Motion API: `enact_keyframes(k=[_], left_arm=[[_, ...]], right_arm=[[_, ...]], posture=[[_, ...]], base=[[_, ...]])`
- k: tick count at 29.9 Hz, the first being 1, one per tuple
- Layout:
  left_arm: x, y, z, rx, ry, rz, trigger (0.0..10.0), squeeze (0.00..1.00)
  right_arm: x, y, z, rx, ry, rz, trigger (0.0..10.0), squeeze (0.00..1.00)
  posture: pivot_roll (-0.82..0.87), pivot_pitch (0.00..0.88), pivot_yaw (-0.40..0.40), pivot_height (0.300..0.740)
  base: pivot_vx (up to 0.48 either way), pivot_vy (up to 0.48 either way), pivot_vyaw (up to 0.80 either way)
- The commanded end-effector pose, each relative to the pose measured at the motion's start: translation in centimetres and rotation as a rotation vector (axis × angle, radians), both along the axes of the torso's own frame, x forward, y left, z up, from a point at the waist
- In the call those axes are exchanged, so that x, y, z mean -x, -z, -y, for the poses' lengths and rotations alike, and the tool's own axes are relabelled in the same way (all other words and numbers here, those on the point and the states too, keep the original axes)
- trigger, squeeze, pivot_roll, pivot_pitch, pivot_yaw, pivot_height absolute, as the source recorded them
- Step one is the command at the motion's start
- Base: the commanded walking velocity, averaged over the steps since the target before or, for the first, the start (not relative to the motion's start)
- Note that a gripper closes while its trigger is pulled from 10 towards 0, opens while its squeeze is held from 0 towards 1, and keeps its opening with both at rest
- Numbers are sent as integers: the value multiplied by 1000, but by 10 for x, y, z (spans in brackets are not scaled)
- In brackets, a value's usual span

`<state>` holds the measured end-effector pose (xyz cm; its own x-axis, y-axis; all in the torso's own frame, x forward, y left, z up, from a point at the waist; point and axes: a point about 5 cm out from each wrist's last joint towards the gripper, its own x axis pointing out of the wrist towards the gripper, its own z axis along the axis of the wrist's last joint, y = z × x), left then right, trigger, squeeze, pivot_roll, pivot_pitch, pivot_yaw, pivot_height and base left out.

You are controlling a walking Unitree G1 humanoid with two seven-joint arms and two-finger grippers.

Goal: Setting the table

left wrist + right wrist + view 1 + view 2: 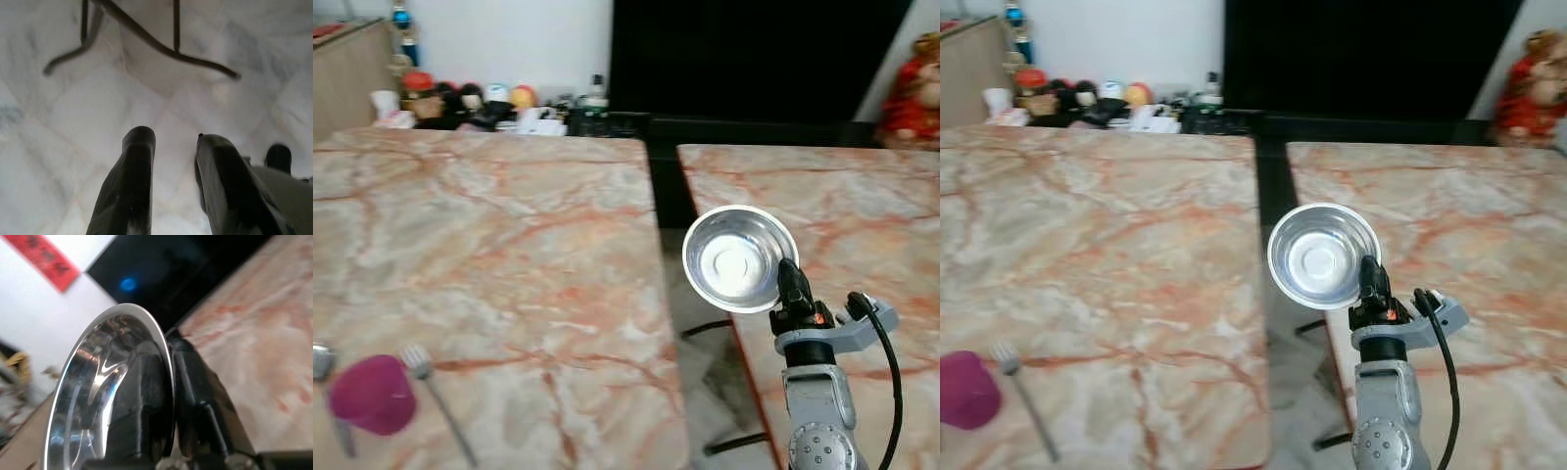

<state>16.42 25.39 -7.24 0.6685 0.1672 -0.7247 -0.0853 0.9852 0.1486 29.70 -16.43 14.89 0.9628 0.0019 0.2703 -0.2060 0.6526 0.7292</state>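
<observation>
Spanning the scene: two marble tables point(489, 255), gap between. Bowl point(738, 258), steel, held over that gap, tipped on edge, its opening facing the robot; rim pinched by right gripper point(787, 279), fingers either side, likely for carrying across. Cup point(372, 394), magenta; fork point(438, 401) alongside, tines pointing away. Left gripper point(171, 161) idle, parted, empty.

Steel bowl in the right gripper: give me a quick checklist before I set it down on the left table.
1. Grip: right gripper pinches the steel bowl by its rim, one finger inside, one outside. Ok.
2. Bowl attitude: tilted, opening facing the camera, not level. Not ok for placing.
3. Position: bowl is over the gap between the tables, not over the left table. Not ok.
4. Landing area: bare marble beyond the fork and magenta cup. Ok.
5. Left gripper: open, pointing at the floor, away from the table. Ok.
6. Bowl contents: looks empty. Ok.
</observation>
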Motion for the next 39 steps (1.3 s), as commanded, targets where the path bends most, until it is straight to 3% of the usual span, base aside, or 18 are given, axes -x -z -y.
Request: enact_keyframes(k=[1, 35, 39], left_arm=[[7, 3, -1, -2, -3, -24, 10000, 0], [7, 3, 0, -2, 3, -29, 10000, 0], [7, 3, -1, -4, -7, -27, 10000, 0]], right_arm=[[0, -6, -4, 0, -5, 23, 10000, 0], [19, 5, -1, 44, 46, -33, 10000, 0], [19, 3, 1, 46, 57, -34, 10000, 0]], posture=[[-16, 99, -30, 740], [-38, 115, -30, 740], [-42, 117, -29, 740]], base=[[0, -420, 0], [0, -419, 0], [0, -62, 0]])
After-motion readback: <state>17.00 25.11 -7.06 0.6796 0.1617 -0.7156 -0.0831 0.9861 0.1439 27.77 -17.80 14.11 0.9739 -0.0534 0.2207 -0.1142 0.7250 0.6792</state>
